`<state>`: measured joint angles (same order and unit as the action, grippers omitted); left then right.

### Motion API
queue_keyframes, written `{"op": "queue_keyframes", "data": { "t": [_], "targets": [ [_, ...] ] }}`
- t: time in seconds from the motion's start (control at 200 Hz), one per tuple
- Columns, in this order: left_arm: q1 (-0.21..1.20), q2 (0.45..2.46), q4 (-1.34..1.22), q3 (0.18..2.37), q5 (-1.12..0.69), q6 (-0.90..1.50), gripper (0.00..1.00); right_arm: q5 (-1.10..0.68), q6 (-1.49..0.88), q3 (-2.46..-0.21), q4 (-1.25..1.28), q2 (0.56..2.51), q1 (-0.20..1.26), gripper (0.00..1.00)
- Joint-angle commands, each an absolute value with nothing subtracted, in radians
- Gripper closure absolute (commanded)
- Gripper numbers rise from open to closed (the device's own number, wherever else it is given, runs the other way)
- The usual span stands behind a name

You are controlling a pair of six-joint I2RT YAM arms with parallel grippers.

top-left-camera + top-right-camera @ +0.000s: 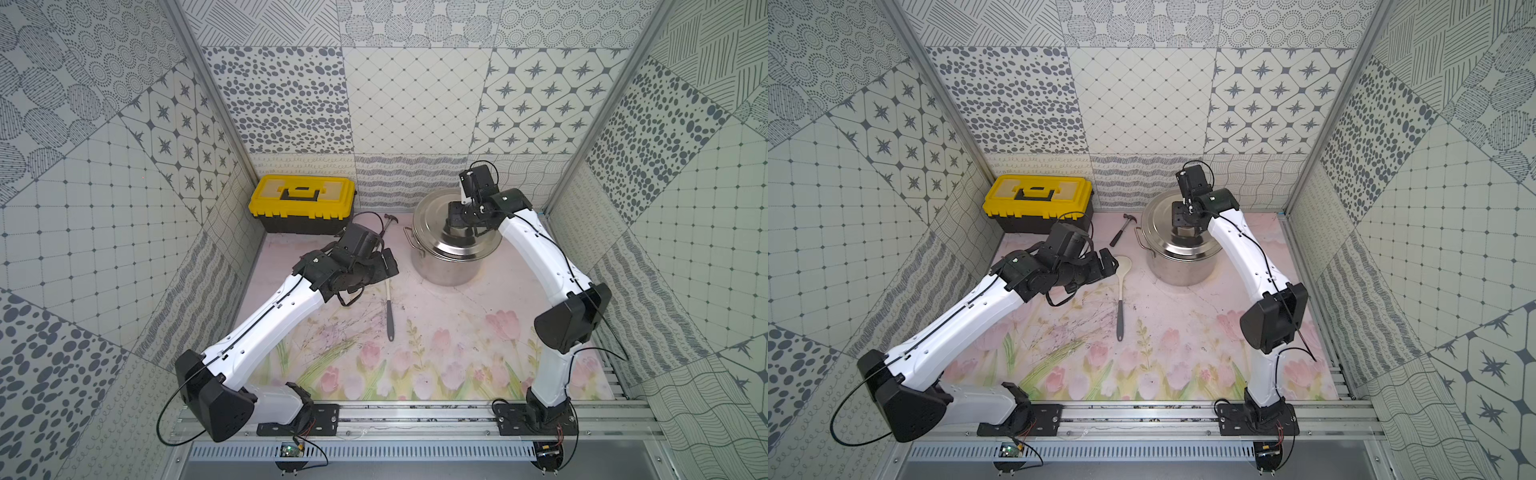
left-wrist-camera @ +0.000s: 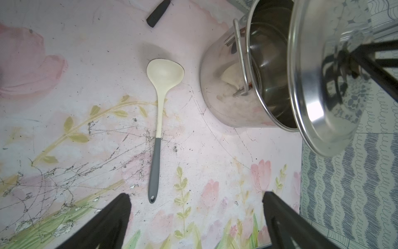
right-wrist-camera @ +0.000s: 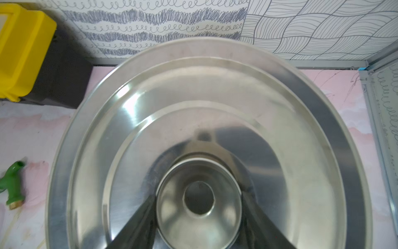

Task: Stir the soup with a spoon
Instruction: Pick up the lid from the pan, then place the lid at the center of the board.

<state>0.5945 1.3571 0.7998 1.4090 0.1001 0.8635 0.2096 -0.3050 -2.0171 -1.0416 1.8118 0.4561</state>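
Spoon (image 2: 158, 131) lies flat on the mat (image 2: 64, 86) beside the stockpot (image 2: 221, 107). In a top view only its handle (image 1: 390, 311) shows, the bowl hidden under the wide-spread left gripper (image 2: 197, 195). Right gripper (image 3: 198, 200) pinches the raised lid's (image 2: 310, 86) knob (image 3: 172, 204); the lid screens part of the pot's interior.

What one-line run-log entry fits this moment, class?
left gripper: open, above spoon | spoon: flat on mat, ungrasped | right gripper: shut on lid, raised off pot | stirring: not begun
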Motion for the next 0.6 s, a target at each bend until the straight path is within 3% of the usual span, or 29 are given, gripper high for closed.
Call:
{"op": "queue_keyframes", "data": {
  "t": [0.0,0.325,0.595],
  "targets": [
    [0.585,1.368,0.726,1.434,0.111,0.868,0.01,0.206,-0.318,-1.841,-0.994,1.619,0.504,0.77],
    [0.580,1.361,0.674,1.452,0.154,0.864,0.01,0.195,-0.456,-1.269,-0.973,1.128,0.759,0.76],
    [0.580,1.311,0.704,1.412,0.170,0.916,0.00,0.334,-0.647,-0.942,-0.931,1.026,1.032,0.76]
  ]
}}
